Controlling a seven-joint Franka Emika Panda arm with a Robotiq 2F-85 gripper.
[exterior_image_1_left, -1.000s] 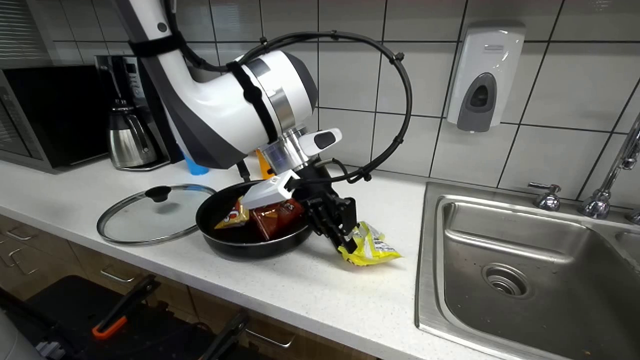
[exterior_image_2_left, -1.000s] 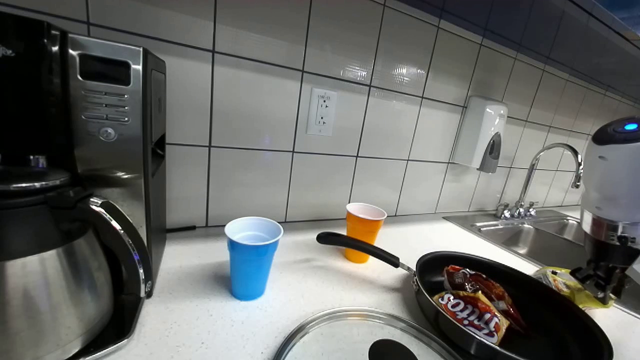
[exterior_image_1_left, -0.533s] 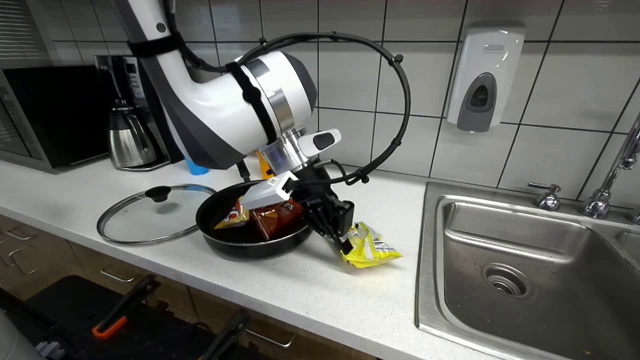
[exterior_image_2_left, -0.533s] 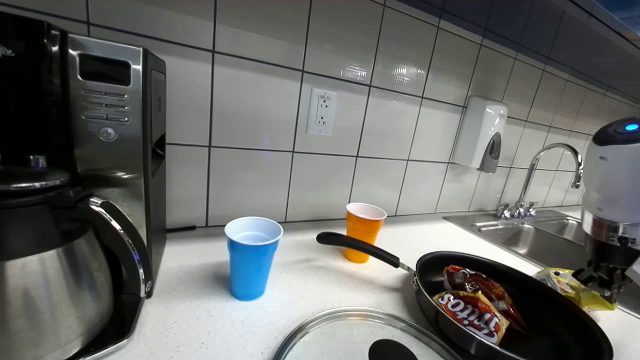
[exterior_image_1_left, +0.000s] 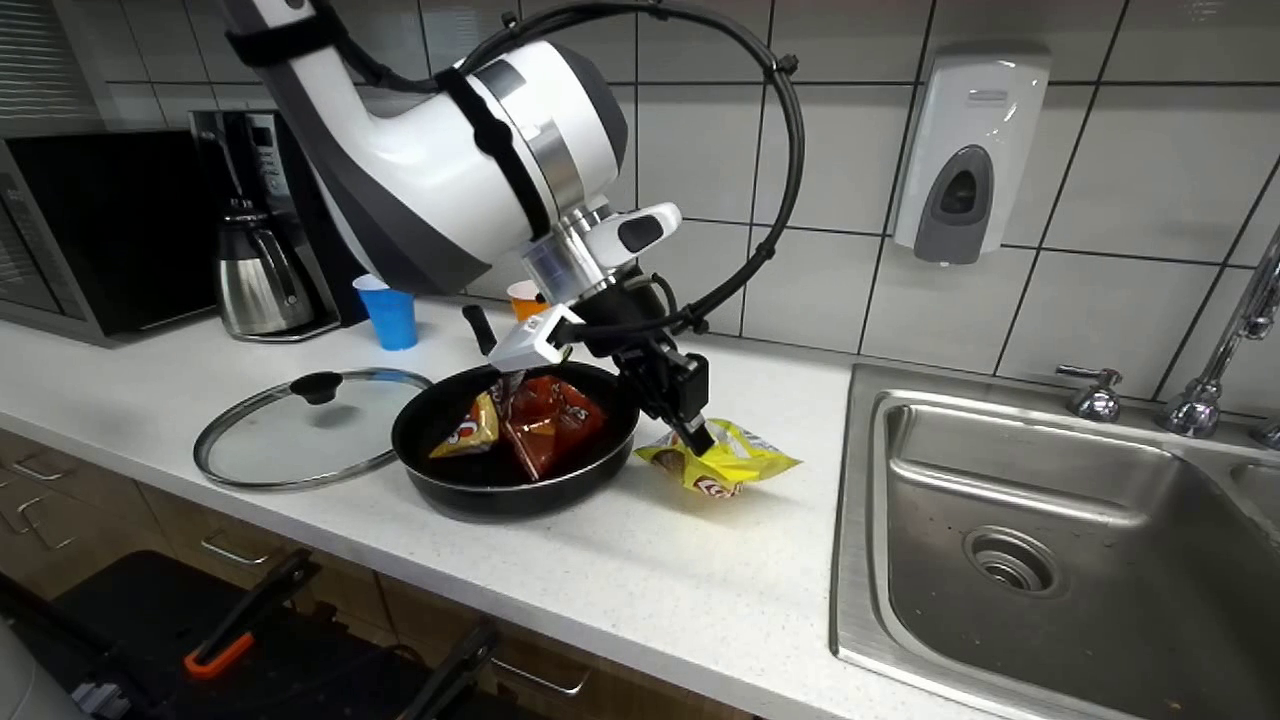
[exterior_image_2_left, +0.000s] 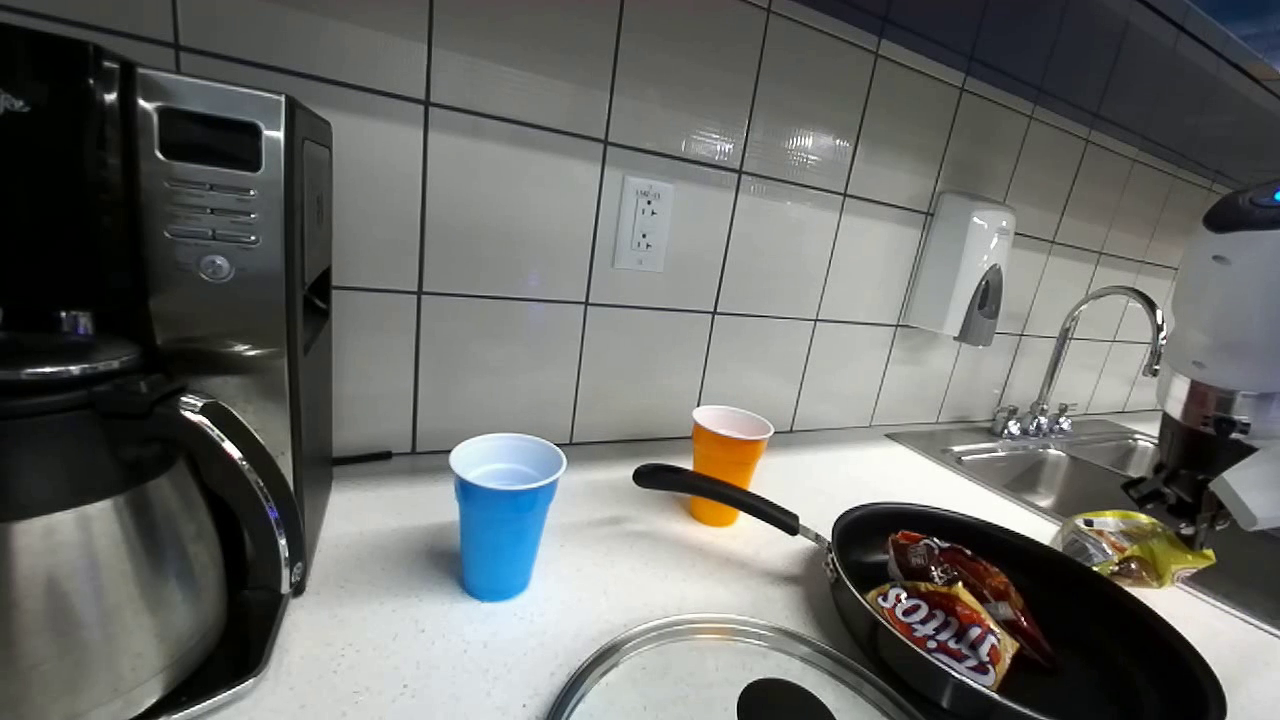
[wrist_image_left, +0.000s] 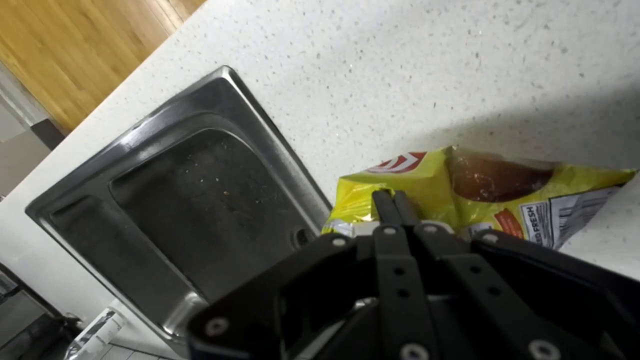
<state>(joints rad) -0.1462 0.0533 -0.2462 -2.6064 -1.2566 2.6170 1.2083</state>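
The gripper (wrist_image_left: 391, 196) has its two black fingers clamped together on a yellow snack bag (wrist_image_left: 435, 187), nipping the plastic near one end. The bag is glossy and crumpled, its creases catching the light, with a red-and-white logo, a rounded brown patch, a barcode panel and a pointed far corner. It sits right at the fingertips and looks to hang just over the speckled white counter (exterior_image_1_left: 640, 580), between the round black pan (exterior_image_1_left: 505, 500) and the dull steel sink (exterior_image_1_left: 945, 610). Inside the pan I see a shiny red packet (exterior_image_2_left: 935, 562) and a Fritos packet (exterior_image_2_left: 935, 635).
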